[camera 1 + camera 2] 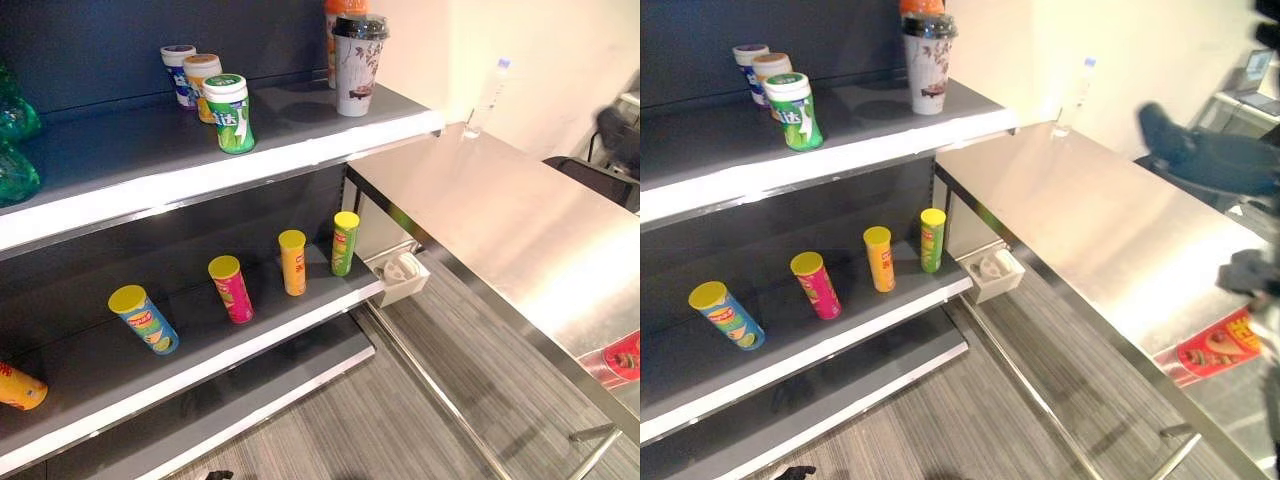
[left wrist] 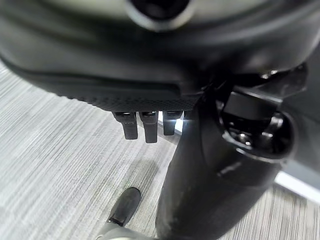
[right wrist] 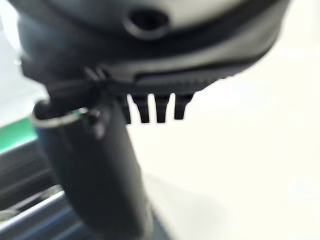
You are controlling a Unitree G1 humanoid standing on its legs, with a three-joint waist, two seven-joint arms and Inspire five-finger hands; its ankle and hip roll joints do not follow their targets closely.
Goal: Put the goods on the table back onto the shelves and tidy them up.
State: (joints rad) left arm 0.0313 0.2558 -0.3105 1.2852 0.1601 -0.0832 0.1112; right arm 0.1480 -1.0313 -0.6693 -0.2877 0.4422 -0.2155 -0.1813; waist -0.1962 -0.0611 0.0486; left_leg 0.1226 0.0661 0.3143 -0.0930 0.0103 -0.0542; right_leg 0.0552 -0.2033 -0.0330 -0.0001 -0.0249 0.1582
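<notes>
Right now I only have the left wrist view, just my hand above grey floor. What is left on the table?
Observer: A red can stands upright at the near edge of the table.
Operator: Anything else up there?
Observer: A clear water bottle stands upright at the far corner, by the wall.
Operator: Where do cans like that go?
Observer: A row of yellow-lidded cans stands on the middle shelf, left of the table.
Operator: Is my other hand free?
Observer: Yes. In its wrist view the right hand has straight fingers and holds nothing.
</notes>
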